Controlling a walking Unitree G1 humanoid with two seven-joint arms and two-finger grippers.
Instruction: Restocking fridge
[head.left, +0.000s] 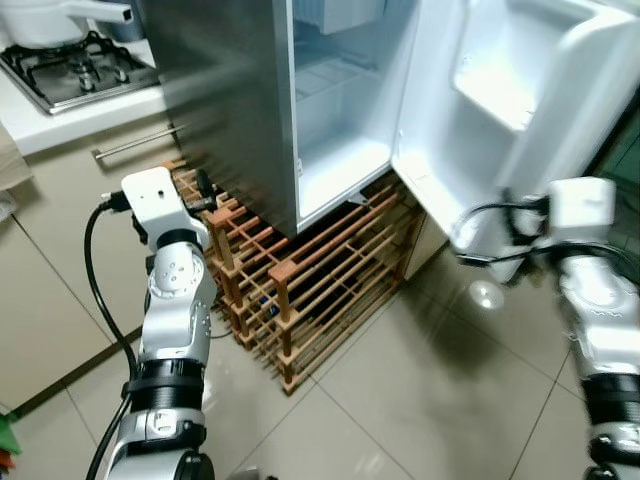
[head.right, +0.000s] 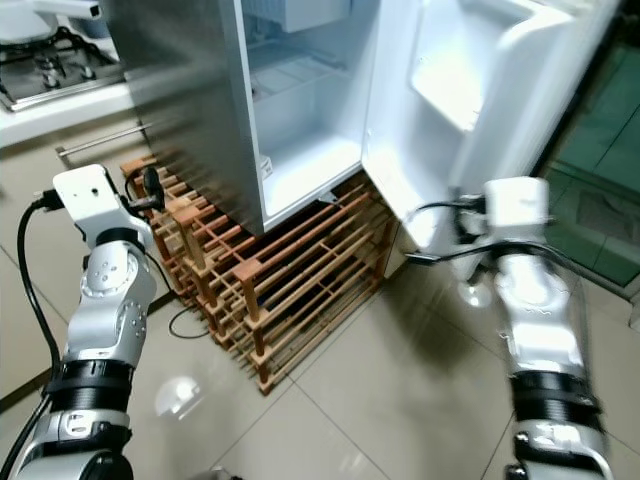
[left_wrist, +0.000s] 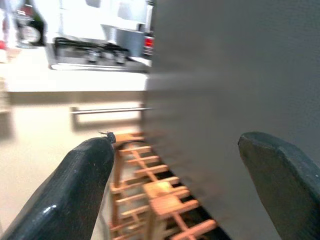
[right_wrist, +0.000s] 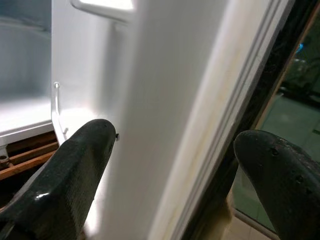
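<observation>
Open fridge (head.left: 340, 120) atop wooden rack (head.left: 310, 270). Right gripper (right_wrist: 175, 165): fingers (right_wrist: 75, 175) spread, straddling the door (right_wrist: 165, 100) edge. Left gripper (left_wrist: 175, 175): fingers spread beside the fridge's grey side wall.

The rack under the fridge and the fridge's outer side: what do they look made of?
The rack: wood, apparently unpainted, going by its reddish-brown slats and square posts. The fridge's outer side: likely brushed steel or a steel-look finish, grey with a dull sheen. The open door liner looks like white moulded plastic.

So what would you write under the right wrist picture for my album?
Open right gripper straddling the edge of the white fridge door, bare fridge shelf behind.
</observation>
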